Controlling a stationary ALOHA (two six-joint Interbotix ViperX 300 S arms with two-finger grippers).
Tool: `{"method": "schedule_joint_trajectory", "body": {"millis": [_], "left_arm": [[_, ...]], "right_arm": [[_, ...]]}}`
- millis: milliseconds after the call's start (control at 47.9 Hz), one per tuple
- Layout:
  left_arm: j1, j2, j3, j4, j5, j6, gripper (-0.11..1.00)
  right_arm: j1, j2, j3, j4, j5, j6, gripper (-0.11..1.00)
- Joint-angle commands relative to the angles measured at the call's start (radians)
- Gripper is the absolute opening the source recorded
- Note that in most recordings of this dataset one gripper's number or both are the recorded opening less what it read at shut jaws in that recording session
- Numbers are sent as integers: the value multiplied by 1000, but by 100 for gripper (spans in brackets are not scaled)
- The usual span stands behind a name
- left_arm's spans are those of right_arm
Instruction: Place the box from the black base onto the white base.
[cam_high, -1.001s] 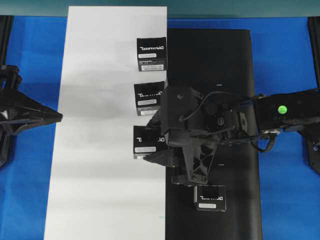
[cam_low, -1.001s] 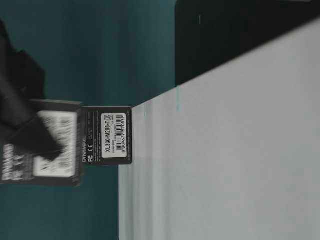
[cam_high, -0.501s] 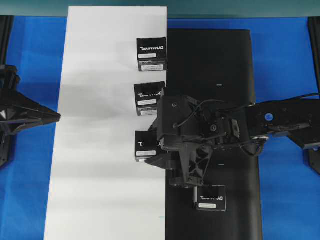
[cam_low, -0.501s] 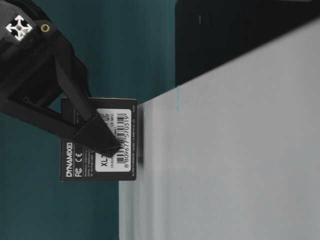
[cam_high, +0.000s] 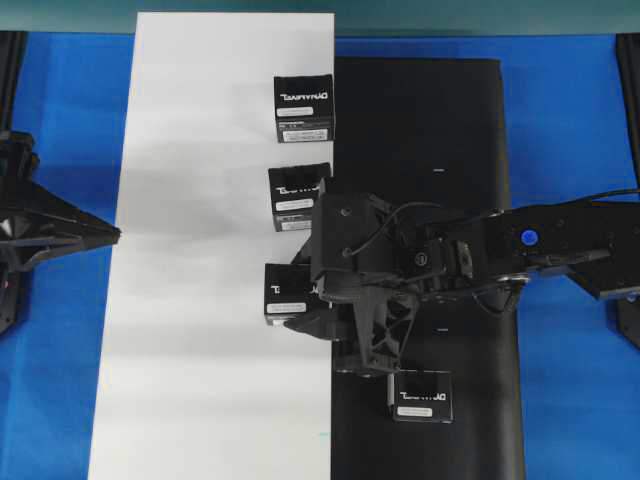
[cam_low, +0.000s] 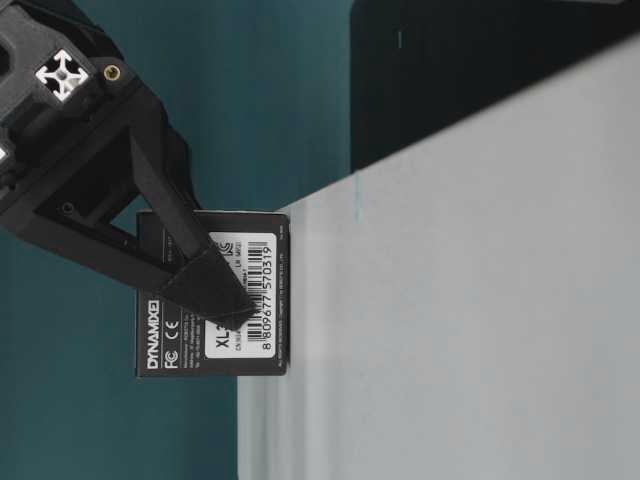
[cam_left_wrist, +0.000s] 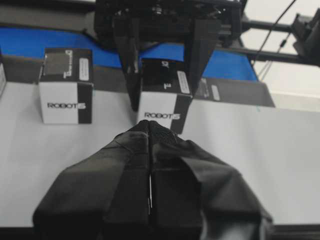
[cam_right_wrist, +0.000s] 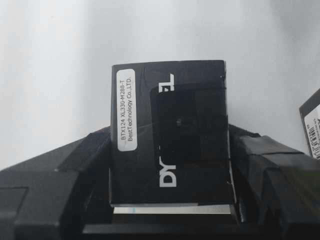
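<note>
The box (cam_high: 288, 293) stands on the white base (cam_high: 200, 150), close to that sheet's right edge, and the table-level view shows its bottom face flat on the sheet (cam_low: 215, 305). My right gripper (cam_high: 297, 296) straddles it, closed, with the fingers against the box's sides (cam_right_wrist: 170, 135). A second box (cam_high: 421, 394) sits on the black base (cam_high: 430, 120), just below the right arm. My left gripper (cam_high: 116, 233) hovers shut at the white base's left edge, its tip (cam_left_wrist: 149, 131) pointing at the straddled box (cam_left_wrist: 162, 100).
Two more black boxes (cam_high: 303, 108) (cam_high: 297, 197) stand on the white base along its right edge, above the right gripper. The right arm (cam_high: 540, 245) reaches across the black base. Blue tabletop (cam_high: 570, 110) surrounds both sheets.
The right gripper came down and a little left, setting the box on the white base. Its jaws still grip the box's sides. The left arm stayed put.
</note>
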Motion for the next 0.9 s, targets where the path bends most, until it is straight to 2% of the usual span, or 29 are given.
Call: {"method": "schedule_joint_trajectory", "body": {"millis": [0, 250, 334, 605, 876], "left_arm": [[-2, 3, -21, 3, -5, -15, -7], [-2, -20, -25, 3, -5, -21, -7], [-6, -28, -26, 2, -12, -21, -7], [-12, -46, -25, 3, -3, -23, -7], [-15, -51, -20, 3, -14, -26, -7]], "right_arm": [[2, 14, 3, 0, 2, 0, 66], [2, 12, 5, -2, 2, -2, 92], [2, 11, 5, -2, 0, -5, 97], [2, -34, 29, -2, 6, -11, 99], [2, -187, 155, -2, 2, -41, 99]]}}
